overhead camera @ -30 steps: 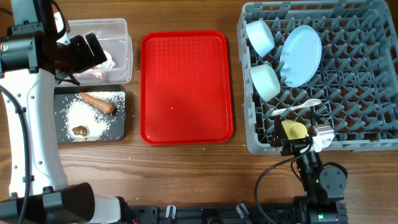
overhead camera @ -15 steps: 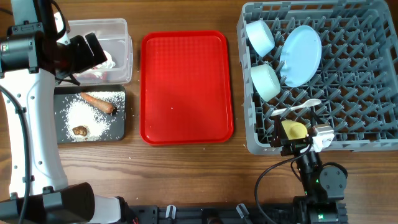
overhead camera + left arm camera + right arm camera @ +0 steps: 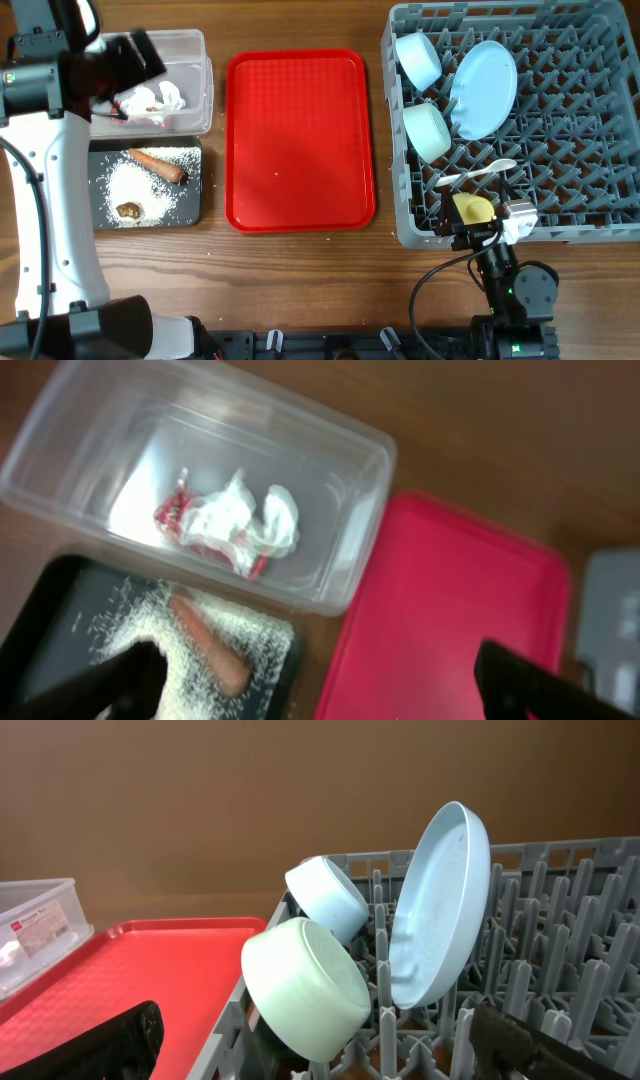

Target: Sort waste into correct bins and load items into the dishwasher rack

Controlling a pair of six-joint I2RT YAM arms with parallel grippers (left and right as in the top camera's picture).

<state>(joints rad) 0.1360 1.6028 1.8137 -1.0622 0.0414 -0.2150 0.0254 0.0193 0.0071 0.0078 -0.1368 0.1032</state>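
The clear tub (image 3: 196,45) holds the crumpled red-and-white wrapper (image 3: 140,103) and white tissue (image 3: 168,95); both also show in the left wrist view (image 3: 235,525). My left gripper (image 3: 138,55) is open and empty above the tub's far left (image 3: 320,690). The black bin (image 3: 195,215) holds the carrot (image 3: 158,165), rice grains (image 3: 140,185) and brown lump (image 3: 128,210). The grey rack (image 3: 600,130) holds two bowls (image 3: 418,60) (image 3: 428,132), the plate (image 3: 483,88), the spoon (image 3: 478,173) and the yellow cup (image 3: 473,208). My right gripper (image 3: 478,233) is open at the rack's front edge (image 3: 320,1055).
The flat red tray (image 3: 300,140) lies between the bins and the rack, with a few stray grains on it. The left arm's white body runs down the table's left side. A cable loops on the wood in front of the rack.
My left gripper has drawn back toward the far side, still over the clear tub's left part, uncovering the wrapper and tissue inside. The right arm has not moved.
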